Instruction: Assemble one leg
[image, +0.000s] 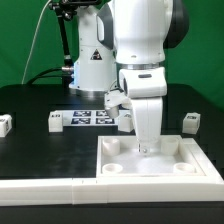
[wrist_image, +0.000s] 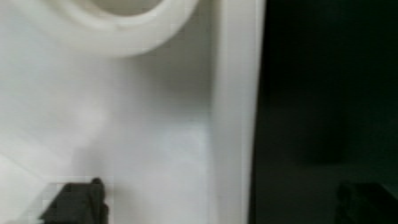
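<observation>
The large white square panel (image: 120, 168) with corner sockets lies at the front of the black table. My gripper (image: 147, 147) reaches straight down onto it near its far edge. In the wrist view the panel (wrist_image: 160, 120) fills the left part of the frame, with one round socket (wrist_image: 125, 12) and the panel's edge beside the black table (wrist_image: 320, 100). The gripper (wrist_image: 217, 203) is open, its dark fingertips (wrist_image: 71, 202) wide apart with nothing between them but the panel. Small white legs with tags stand on the table: one (image: 5, 125) at the exterior view's far left, one (image: 56, 121) left of centre, and one (image: 189, 122) at the right.
The marker board (image: 90, 118) lies flat behind the panel. The arm's white base (image: 92, 62) stands at the back. A white raised border (image: 50, 186) runs along the panel's right side and the front of the table.
</observation>
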